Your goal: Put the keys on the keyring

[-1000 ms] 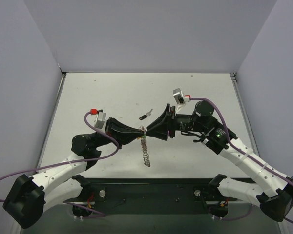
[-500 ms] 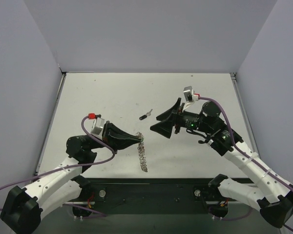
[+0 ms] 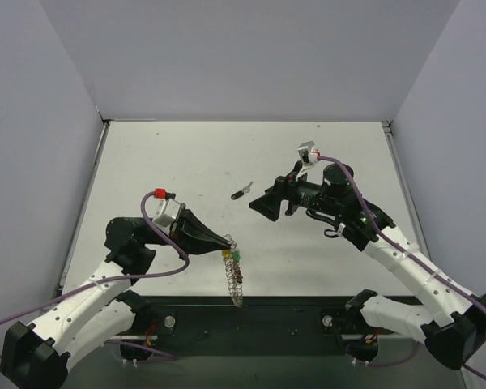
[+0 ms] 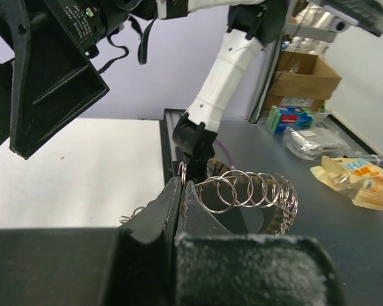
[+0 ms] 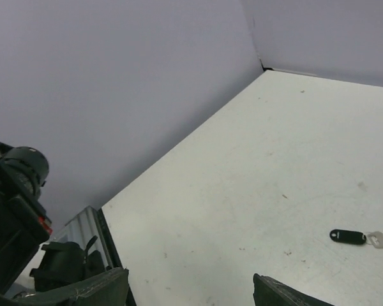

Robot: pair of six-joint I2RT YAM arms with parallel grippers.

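My left gripper (image 3: 223, 241) is shut on the top of the keyring (image 3: 236, 278), a silver coil-rimmed ring that hangs on edge toward the table's near edge. Green and yellow key heads (image 3: 236, 257) sit on it just below the grip. In the left wrist view the shut fingers (image 4: 169, 204) pinch the wire, and the keyring's coils (image 4: 255, 193) curve away to the right. My right gripper (image 3: 264, 208) hovers open and holds nothing, up and to the right of the ring. A black-headed key (image 3: 241, 192) lies on the table left of it, also seen as the black-headed key (image 5: 348, 236) in the right wrist view.
Grey walls close the white table (image 3: 186, 162) on three sides. The black base rail (image 3: 251, 320) runs along the near edge under the ring's lower end. The right arm's fingers (image 4: 51, 70) fill the upper left of the left wrist view.
My right gripper has opened and drawn away to the right from the ring. My left arm has pulled back toward the near edge, carrying the keyring with it.
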